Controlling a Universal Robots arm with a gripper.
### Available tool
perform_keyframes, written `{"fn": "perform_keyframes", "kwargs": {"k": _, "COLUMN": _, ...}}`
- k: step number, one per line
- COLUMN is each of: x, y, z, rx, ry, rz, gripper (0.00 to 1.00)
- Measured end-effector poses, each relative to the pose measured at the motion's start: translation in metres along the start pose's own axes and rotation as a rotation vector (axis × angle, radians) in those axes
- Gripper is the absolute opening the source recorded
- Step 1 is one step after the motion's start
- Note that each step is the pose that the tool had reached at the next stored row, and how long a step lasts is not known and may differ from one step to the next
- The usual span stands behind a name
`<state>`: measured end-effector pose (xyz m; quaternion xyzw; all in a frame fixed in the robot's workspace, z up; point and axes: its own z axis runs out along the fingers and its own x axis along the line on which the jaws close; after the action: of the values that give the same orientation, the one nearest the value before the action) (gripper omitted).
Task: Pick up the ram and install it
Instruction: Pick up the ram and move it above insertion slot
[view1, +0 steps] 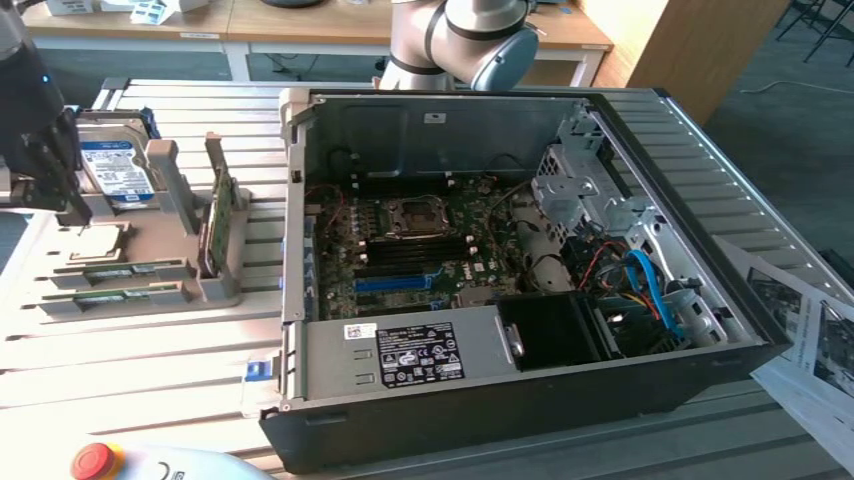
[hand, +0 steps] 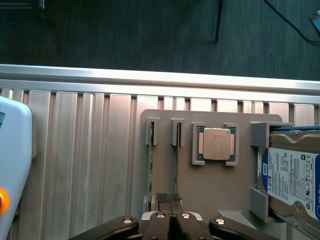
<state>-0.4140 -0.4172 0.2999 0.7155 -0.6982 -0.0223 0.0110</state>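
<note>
While the fingers (hand: 163, 199) are clenched together on nothing, the gripper (hand: 168, 197) hangs over the grey holder (hand: 210, 187) on the worktop (hand: 90, 150). Its tips are still well above the ram (hand: 176, 165), which stands on edge in its slot near the CPU (hand: 216, 144).

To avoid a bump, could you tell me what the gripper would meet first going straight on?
Probably the top edge of the memory stick ahead of the gripper, or the grey holder beside it; depth is unclear.
</note>
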Motion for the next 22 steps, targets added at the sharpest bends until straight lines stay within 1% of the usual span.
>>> {"fn": "perform_keyframes", "kwargs": {"k": 7, "x": 0.0, "y": -0.0005, "z": 0.0106, "rx": 0.0, "ry": 0.0008, "rz": 0.0, "gripper": 0.1}}
{"fn": "perform_keyframes", "kwargs": {"k": 18, "x": 0.0, "y": -0.0005, "z": 0.0257, "rx": -0.0002, "ry": 0.0064, "rz": -0.004, "gripper": 0.1}}
{"fn": "perform_keyframes", "kwargs": {"k": 22, "x": 0.001, "y": -0.0006, "z": 0.0312, "rx": -0.0003, "ry": 0.0076, "rz": -0.006, "gripper": 0.1}}
